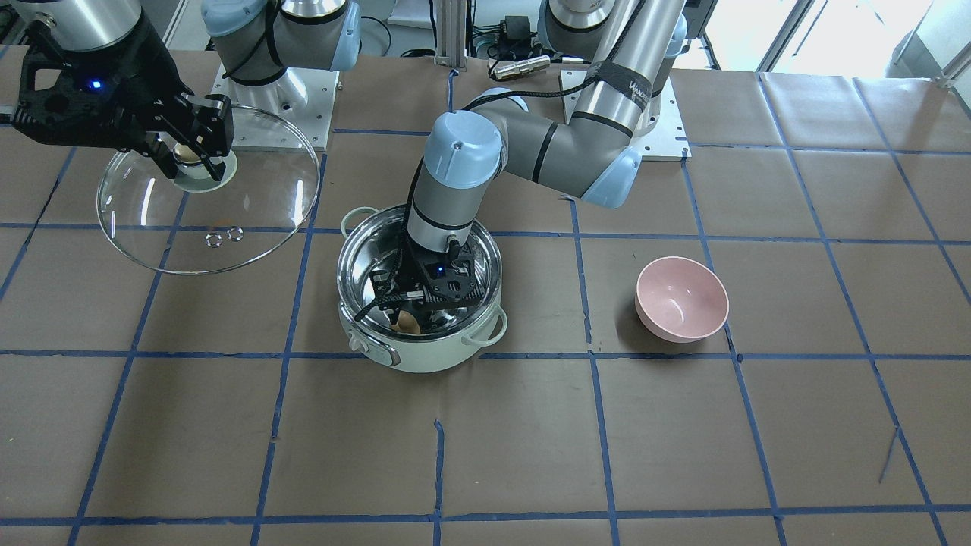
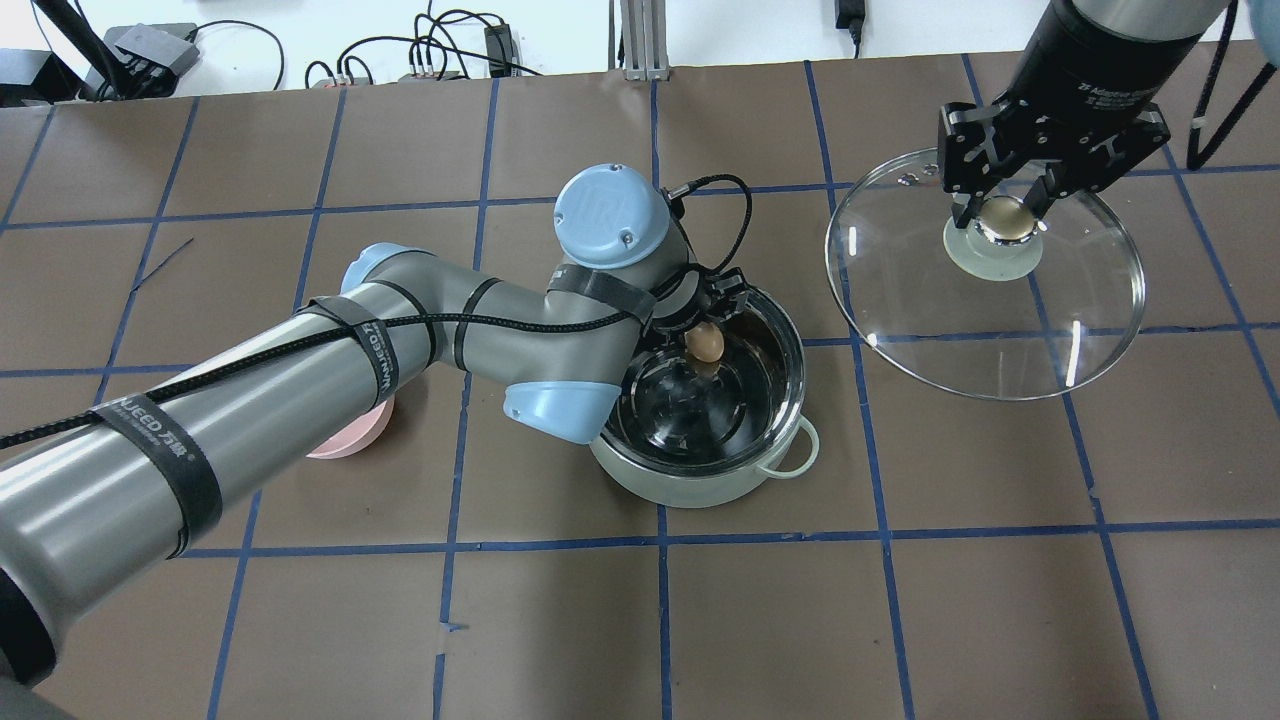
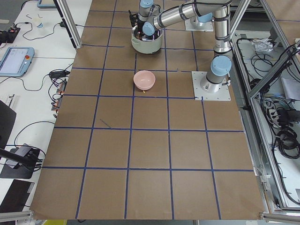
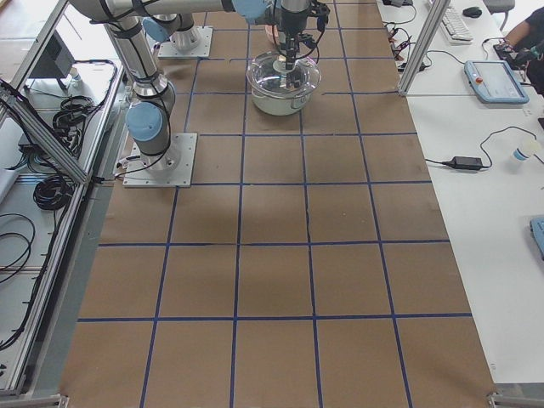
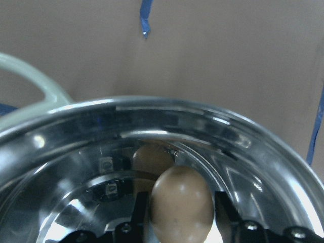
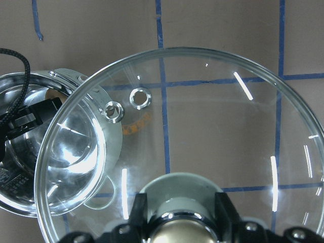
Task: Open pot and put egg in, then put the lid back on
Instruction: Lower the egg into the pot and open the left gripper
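You had the left jaws down inside the open pot [image 1: 425,364], opening around the egg [image 2: 704,343], which was between them close to the steel wall on the control-knob side. Whether it touched the bottom, you couldn't tell. The right jaws were clamped on the knob [image 2: 1006,220] of the lid [image 2: 985,335], held up off the bench [image 1: 531,455] beside the pot. A pink bowl [image 1: 681,298] stood on the pot's other side.
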Tool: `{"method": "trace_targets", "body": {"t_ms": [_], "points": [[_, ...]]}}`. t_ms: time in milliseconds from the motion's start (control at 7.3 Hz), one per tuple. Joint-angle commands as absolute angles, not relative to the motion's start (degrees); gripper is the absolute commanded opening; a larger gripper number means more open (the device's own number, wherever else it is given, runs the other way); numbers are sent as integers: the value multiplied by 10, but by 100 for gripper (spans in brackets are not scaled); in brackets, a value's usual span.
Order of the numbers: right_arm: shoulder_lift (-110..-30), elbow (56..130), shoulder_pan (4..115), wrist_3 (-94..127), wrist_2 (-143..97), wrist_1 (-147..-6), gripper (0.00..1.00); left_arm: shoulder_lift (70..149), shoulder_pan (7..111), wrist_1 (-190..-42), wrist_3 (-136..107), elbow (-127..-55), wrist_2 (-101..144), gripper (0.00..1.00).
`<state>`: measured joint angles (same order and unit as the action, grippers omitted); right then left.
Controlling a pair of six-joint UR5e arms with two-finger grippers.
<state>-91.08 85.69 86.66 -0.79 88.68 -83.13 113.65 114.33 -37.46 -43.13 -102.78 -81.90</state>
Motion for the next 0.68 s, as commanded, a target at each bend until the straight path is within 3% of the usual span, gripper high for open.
{"method": "trace_targets", "body": {"t_ms": [0, 548], "points": [[-911, 857, 867, -8, 887, -831, 33, 1115, 1140, -373, -430, -1026, -823, 97], [-910, 863, 884, 29, 875, -851, 32, 1006, 1043, -538, -333, -1027, -819, 99]]}}
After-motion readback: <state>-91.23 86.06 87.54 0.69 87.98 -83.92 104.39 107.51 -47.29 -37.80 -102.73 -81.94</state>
